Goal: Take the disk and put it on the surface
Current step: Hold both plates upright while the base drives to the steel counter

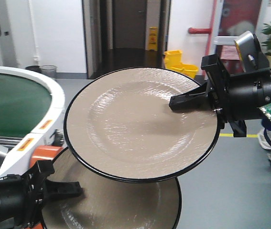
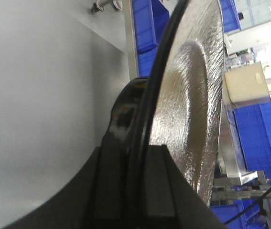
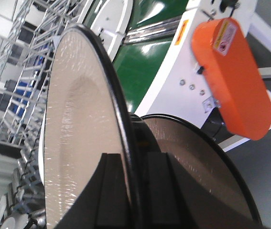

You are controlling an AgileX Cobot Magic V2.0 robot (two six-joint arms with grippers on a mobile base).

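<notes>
2 beige plates with black rims hang in the air beside the green conveyor belt (image 1: 8, 102), and no worktop shows under either.

The right pincer (image 1: 173, 103) comes in from the right and pinches the upper plate (image 1: 135, 124) at its right rim. 1 finger lies on the plate's top face. In the right wrist view the rim runs between both black fingers (image 3: 113, 191).

The lower plate (image 1: 125, 205) sits beneath it, partly covered from the front. I cannot tell whether the 2 plates touch.

The left pincer (image 1: 73, 188) pinches the lower plate's left rim, just below the conveyor's orange cover (image 1: 49, 152). The left wrist view shows that rim pressed between the fingers (image 2: 157, 186).
</notes>
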